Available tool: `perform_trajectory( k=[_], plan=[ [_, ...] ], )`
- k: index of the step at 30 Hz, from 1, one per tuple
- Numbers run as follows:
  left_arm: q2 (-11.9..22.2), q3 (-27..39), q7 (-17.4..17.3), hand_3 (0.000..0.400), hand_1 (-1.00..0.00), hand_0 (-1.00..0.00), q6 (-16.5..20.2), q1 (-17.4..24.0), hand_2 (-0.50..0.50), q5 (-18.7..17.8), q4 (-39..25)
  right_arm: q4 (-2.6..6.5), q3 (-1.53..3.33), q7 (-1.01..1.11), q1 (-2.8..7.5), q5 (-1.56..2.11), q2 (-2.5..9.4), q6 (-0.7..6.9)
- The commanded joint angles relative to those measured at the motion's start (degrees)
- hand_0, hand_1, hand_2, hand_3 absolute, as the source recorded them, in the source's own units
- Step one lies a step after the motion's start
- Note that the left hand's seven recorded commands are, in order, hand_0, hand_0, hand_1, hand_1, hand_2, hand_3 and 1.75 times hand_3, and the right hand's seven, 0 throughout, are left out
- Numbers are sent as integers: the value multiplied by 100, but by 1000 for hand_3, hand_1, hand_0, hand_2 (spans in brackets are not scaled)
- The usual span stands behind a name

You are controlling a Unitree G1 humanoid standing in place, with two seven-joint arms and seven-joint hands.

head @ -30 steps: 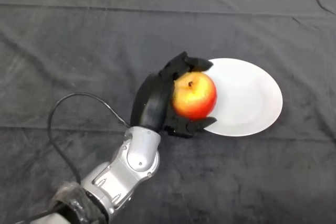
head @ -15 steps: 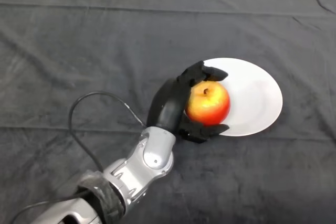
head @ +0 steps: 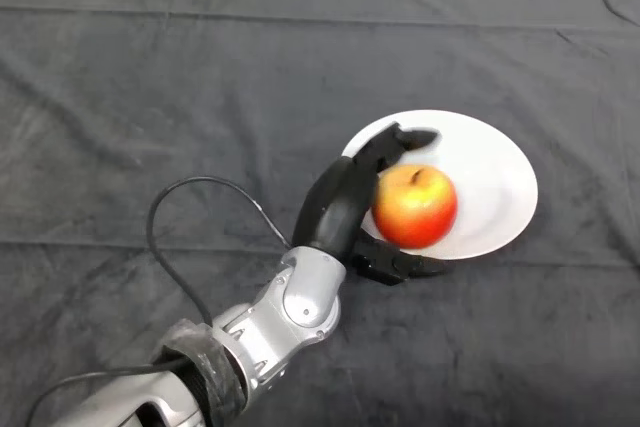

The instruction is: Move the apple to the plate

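A red and yellow apple (head: 415, 207) is over the left half of a white plate (head: 495, 182) that lies right of centre on the dark cloth. My left hand (head: 340, 202) comes in from the lower left and is opening round the apple, letting it go. Its fingers (head: 400, 139) reach over the apple's far side and its thumb (head: 400, 267) lies under the near side, over the plate's rim. The apple rests on the plate.
The table is covered by a dark grey cloth (head: 150, 97) with a few folds. My silver-grey forearm (head: 280, 317) crosses the lower left of the view.
My hand has carried the apple to the right, from the plate's left rim to well over the plate. The arm has reached further in.
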Motion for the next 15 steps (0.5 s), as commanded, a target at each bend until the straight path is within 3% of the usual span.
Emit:
perform_trajectory(
  k=[1,15],
  plan=[
    [-10,-84,123,0,0,0,-142,-440,0,-96,117,115,-90,2,-148,11,-113,27],
    [131,541,784,0,0,0,-1067,-291,0,-167,5,137,-94,15,-156,8,-121,23]
  ],
)
